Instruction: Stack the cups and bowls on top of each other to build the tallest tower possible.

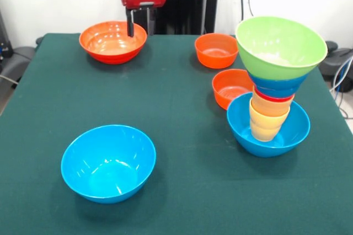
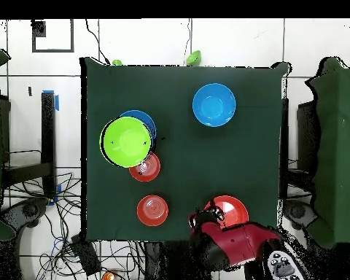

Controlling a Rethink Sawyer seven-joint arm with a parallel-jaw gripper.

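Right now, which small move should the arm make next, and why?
Probably lower the open gripper to the rim of the large orange bowl. A finger still hangs above its right rim. This bowl is loose, and the tower ends in the wide green bowl, so it could go on top.

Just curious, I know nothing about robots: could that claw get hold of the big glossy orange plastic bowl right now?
Not yet, it must go lower first. The claw hangs above the large glossy orange plastic bowl's right rim, a dark finger over its inside. The bowl is upright and empty, with nothing stacked in it or crowding it.
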